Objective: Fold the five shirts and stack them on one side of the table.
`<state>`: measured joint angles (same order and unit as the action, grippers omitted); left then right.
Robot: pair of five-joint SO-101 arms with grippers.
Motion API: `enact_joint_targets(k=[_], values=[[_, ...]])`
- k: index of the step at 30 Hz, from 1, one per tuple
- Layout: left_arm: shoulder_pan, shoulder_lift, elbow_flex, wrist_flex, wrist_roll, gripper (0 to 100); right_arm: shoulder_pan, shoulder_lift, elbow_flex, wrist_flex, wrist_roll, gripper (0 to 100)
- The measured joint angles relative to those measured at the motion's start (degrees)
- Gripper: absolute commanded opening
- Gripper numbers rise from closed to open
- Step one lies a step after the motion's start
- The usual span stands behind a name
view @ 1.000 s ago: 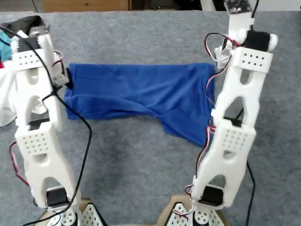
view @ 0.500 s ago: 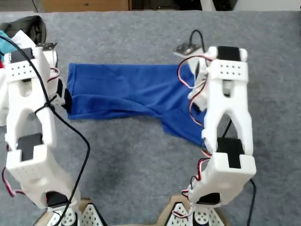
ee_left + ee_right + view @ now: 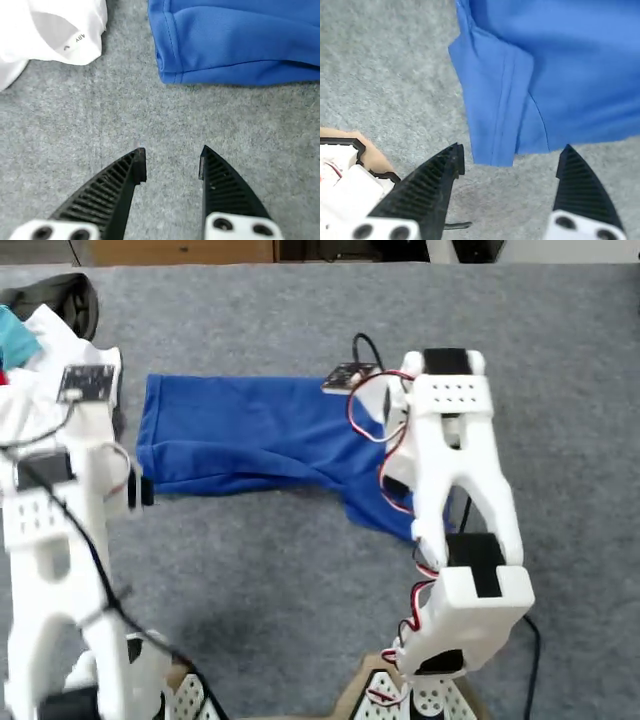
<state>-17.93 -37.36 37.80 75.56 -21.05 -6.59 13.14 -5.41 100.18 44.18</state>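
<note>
A blue shirt (image 3: 260, 435) lies folded into a long band across the grey table, with a sleeve end (image 3: 495, 110) sticking out toward the front at its right end. In the left wrist view my left gripper (image 3: 171, 162) is open over bare table, just short of the blue shirt's (image 3: 240, 45) left end, holding nothing. My right gripper (image 3: 511, 157) is open wide above the sleeve end's hem, also holding nothing. In the high view the right arm (image 3: 450, 450) covers the shirt's right end and the left arm (image 3: 60, 530) stands left of the shirt.
A pile of other clothes lies at the far left: a white shirt (image 3: 40, 340), a teal piece (image 3: 12, 342) and a dark one (image 3: 65, 290). The white shirt (image 3: 50, 30) lies close to the blue shirt's left end. The arm bases (image 3: 390, 695) sit at the table's front edge.
Both arms have drawn back toward the front. The right arm swung left from beyond the shirt's right end to above it. The left gripper has come away from the shirt's left edge.
</note>
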Motion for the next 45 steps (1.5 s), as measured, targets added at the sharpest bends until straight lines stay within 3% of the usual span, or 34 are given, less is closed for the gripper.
enact_joint_targets(k=[6, 18, 22, 45], values=[[0.0, -10.5, 9.1, -4.8, -3.2, 19, -1.6, 3.2, 0.0, -4.0, 0.0, 24.2], [0.0, -11.4, 9.6, -6.2, -3.5, 19, -2.0, 20.0, -11.2, -4.4, 0.0, 23.4], [0.0, -11.4, 9.6, -6.2, -3.5, 19, -1.9, 23.2, -15.9, -2.4, 0.0, 17.7], [0.0, -11.4, 11.9, -6.3, -3.5, 19, -4.4, 24.9, -22.1, 0.5, -4.6, 6.6]])
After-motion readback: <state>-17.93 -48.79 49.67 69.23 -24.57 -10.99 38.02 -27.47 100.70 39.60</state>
